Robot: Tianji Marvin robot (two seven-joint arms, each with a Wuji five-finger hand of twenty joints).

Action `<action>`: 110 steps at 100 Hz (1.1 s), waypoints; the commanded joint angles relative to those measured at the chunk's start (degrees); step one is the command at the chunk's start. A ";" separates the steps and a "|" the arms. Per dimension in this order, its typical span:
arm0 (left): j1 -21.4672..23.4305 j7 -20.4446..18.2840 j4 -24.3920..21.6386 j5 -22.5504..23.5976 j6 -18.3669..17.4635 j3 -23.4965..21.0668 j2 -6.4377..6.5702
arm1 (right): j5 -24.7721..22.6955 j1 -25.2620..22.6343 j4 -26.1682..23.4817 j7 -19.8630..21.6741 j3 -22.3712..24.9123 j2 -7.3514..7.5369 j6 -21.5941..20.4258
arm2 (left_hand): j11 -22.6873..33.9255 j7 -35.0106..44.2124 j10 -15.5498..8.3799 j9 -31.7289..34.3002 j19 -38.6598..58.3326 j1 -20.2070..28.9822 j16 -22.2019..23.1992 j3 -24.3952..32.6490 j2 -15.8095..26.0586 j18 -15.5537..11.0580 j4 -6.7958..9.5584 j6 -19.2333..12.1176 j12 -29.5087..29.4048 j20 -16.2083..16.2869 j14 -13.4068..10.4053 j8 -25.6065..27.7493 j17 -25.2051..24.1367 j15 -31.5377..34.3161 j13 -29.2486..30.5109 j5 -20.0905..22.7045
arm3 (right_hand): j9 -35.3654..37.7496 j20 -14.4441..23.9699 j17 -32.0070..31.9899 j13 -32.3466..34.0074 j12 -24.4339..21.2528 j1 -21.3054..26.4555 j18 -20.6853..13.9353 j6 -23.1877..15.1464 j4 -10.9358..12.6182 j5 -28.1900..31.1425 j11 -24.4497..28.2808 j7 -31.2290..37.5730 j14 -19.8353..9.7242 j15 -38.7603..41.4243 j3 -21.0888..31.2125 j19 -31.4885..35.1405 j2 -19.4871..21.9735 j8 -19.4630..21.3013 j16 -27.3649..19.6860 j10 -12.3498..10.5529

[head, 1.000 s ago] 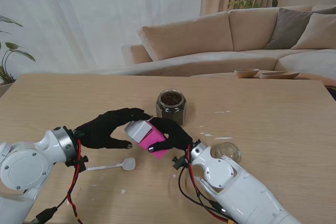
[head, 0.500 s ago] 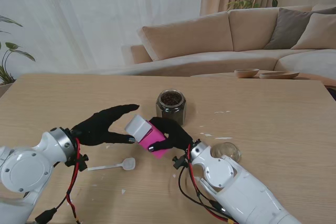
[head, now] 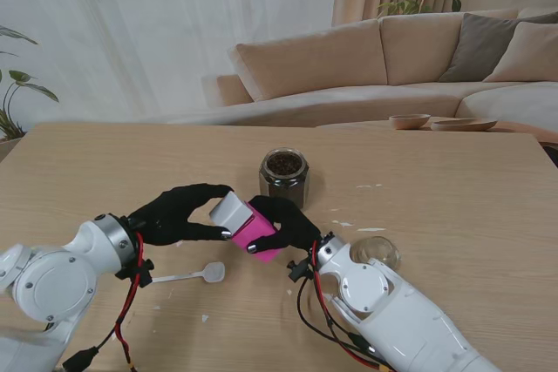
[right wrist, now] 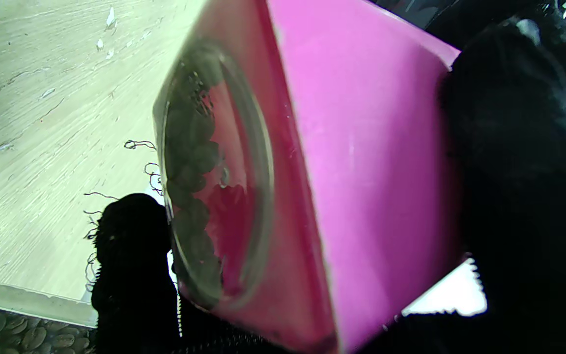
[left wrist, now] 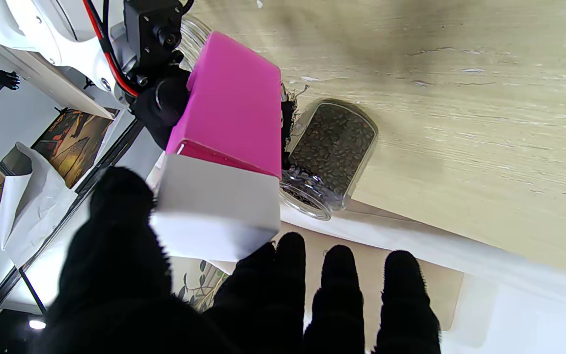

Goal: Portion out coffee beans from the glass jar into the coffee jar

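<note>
Lid still on, no beans moved
Right hand (head: 283, 222) grips pink coffee jar (head: 255, 231); left hand (head: 179, 213) fingers clasp its white lid (head: 229, 211); glass jar (head: 283, 176) full beyond fingertips

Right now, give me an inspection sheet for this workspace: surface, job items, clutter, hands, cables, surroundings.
Surface: light wooden table, a few small white flecks.
Job's things: hexagonal glass jar of coffee beans, open, upright; pink box-shaped coffee jar with white lid, tilted, held off the table.
Clutter: white plastic spoon; clear glass lid, both lying on the table.
Hands: right hand grips the pink body; left hand has fingers on the white lid.
Cables: red and black wires at both wrists.
Surroundings: beige sofa, curtains, plants.
</note>
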 commanded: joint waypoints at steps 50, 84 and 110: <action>-0.88 -4.11 0.47 -2.44 -3.52 0.31 0.50 | 0.48 0.00 -0.22 0.59 -0.14 -0.46 -0.27 | 1.77 9.70 -7.90 -3.08 0.32 15.45 -0.04 10.08 0.38 -1.21 3.17 -17.92 0.93 0.35 -2.48 4.06 -1.15 -0.81 -1.89 1.74 | 3.89 0.62 0.25 3.53 1.49 15.10 -0.68 -13.47 2.49 7.35 4.68 9.60 -2.67 5.22 17.47 1.71 11.92 2.20 1.60 -6.09; -1.52 -5.59 0.70 -1.66 -5.69 0.05 0.92 | 0.63 0.14 0.00 0.63 -0.29 -0.53 -0.38 | 1.42 13.85 -12.60 -8.10 -0.36 23.18 -1.06 26.88 -6.75 -3.74 1.92 -31.58 0.28 -0.92 -4.54 4.20 -2.61 -1.57 -4.59 -5.41 | 3.91 0.62 0.24 3.58 1.49 15.11 -0.69 -13.52 2.51 7.30 4.68 9.58 -2.69 5.25 17.52 1.70 11.96 2.20 1.61 -6.06; -1.55 -7.56 0.79 -2.13 -7.79 -1.60 1.40 | 0.53 0.04 -0.12 0.64 -0.15 -0.48 -0.16 | -10.44 -5.24 -12.78 -12.38 -3.02 7.70 -3.47 13.69 -9.91 -4.72 1.68 -25.82 -3.25 -2.28 -4.87 -9.42 -5.31 -3.50 -9.13 -10.86 | 3.89 0.63 0.24 3.54 1.51 15.13 -0.70 -13.49 2.52 7.31 4.68 9.61 -2.72 5.23 17.59 1.70 12.00 2.23 1.60 -6.06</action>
